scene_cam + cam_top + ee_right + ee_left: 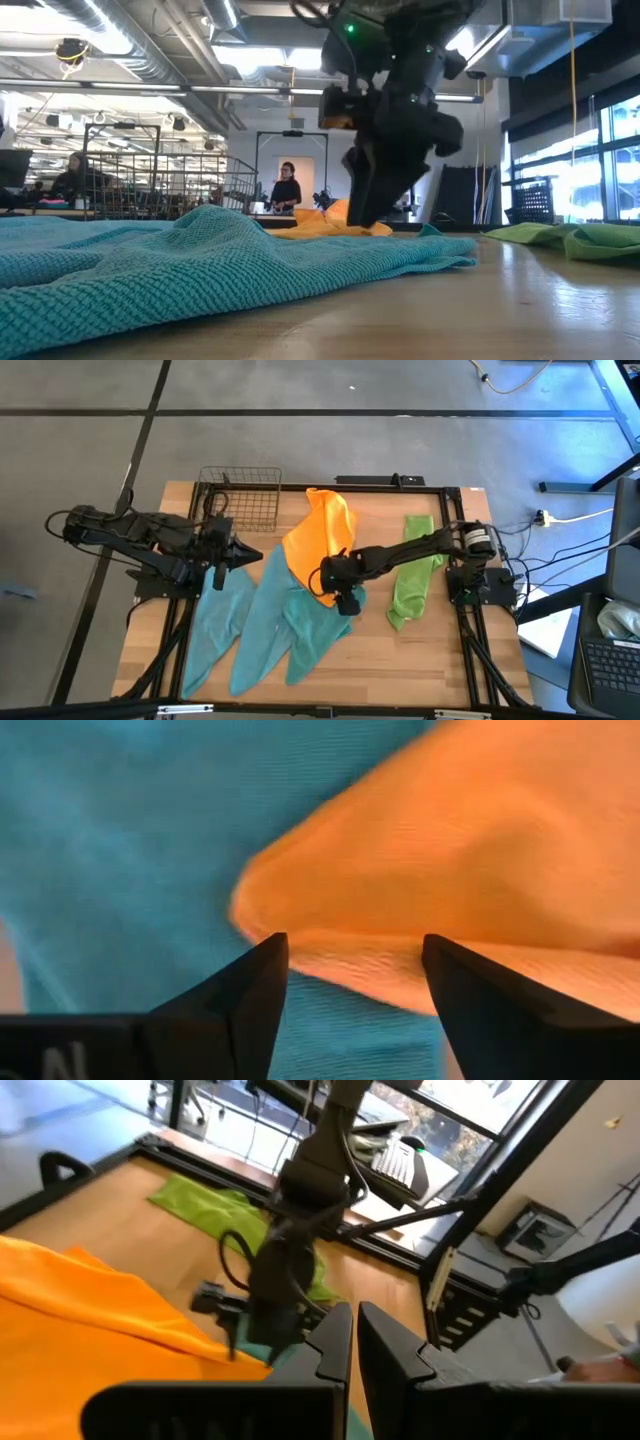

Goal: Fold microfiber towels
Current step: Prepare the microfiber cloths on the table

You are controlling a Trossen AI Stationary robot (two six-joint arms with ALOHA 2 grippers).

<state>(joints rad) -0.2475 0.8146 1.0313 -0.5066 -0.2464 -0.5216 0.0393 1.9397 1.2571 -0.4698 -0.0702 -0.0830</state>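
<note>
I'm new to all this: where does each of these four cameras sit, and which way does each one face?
High view: above the table, looking down at a slant on the orange towel, teal towels, green towel, wire basket; both arms show.
Low view: at table-top height, looking level across a teal towel into the room; the right gripper comes down from above.
Left wrist view: on the left arm, past its shut fingers, toward the right arm.
Right wrist view: past open fingers, down onto the orange towel's corner.
Shared: all four show the orange towel.
</note>
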